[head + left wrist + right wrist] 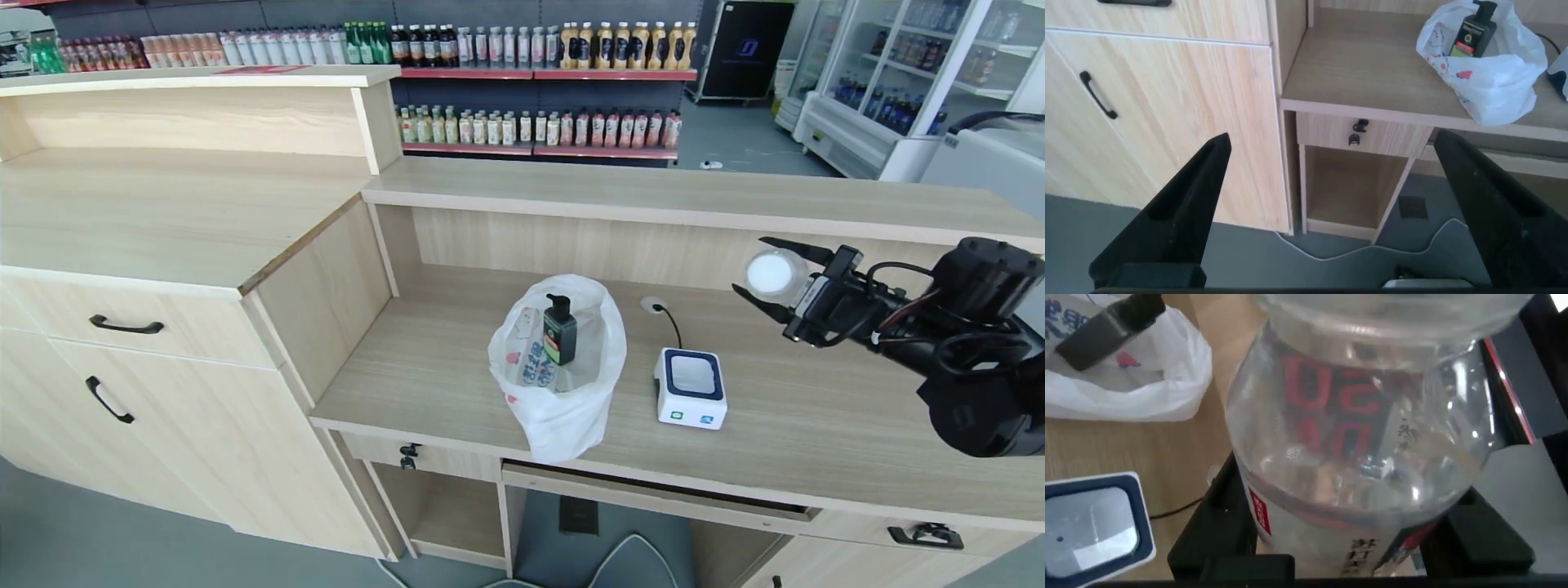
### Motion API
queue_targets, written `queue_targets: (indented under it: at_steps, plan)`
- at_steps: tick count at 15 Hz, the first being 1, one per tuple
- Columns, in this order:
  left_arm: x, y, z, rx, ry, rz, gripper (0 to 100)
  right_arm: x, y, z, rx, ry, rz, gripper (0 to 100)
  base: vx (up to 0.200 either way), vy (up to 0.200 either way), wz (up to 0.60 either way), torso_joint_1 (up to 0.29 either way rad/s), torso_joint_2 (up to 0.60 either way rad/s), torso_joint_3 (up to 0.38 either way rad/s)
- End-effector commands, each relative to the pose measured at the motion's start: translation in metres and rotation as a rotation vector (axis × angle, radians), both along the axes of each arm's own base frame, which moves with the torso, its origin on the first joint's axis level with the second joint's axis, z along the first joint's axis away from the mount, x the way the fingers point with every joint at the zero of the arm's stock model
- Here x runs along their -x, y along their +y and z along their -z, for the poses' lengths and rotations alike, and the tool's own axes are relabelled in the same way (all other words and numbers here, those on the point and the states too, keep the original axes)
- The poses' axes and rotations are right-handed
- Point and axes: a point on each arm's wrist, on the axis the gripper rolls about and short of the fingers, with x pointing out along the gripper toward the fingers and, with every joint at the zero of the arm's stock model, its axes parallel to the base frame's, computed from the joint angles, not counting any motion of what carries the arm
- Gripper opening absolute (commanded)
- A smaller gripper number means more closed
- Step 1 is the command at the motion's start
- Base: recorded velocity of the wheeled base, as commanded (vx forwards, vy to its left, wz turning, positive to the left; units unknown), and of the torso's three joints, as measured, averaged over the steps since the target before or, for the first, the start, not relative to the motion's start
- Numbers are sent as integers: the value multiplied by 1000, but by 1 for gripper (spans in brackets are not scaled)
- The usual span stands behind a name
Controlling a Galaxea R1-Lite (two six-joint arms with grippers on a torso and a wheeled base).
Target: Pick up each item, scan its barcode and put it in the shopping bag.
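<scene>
Clear bottle (1364,457) up close at the right wrist: red-printed label wrapped round it, dark fingers pinching it from both sides. From the head view the right gripper (753,268) holds it raised above the counter (816,425), well off the surface, with a round pale end turned toward the head camera; the long axis seems to run roughly upright, though I can't fix it exactly. Scanner (691,387) sits on the counter below the bottle and toward the robot's left, window facing up. Shopping bag (563,408) stands just beyond the scanner on the same side, mouth open, a dark pump bottle (560,330) upright inside. So the likely path is down-left: scanner first, bag after. Right arm is the near one. Left gripper (1333,140) is held high, facing the cabinet front, fingers spread wide, holding nothing.
</scene>
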Motion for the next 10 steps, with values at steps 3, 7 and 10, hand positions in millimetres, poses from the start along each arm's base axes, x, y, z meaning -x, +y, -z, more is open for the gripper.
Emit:
queue_targets:
  at_steps: [3, 7, 10]
  plan:
    - [0, 0, 0, 0, 0, 0, 100, -17, -5, 41, 17, 61, -80, 0, 0, 0, 0, 0, 0, 0]
    - [0, 0, 0, 0, 0, 0, 100, -25, -9, 70, 27, 72, -130, 0, 0, 0, 0, 0, 0, 0]
    - [0, 0, 0, 0, 0, 0, 100, -27, -9, 82, 31, 78, -159, 0, 0, 0, 0, 0, 0, 0]
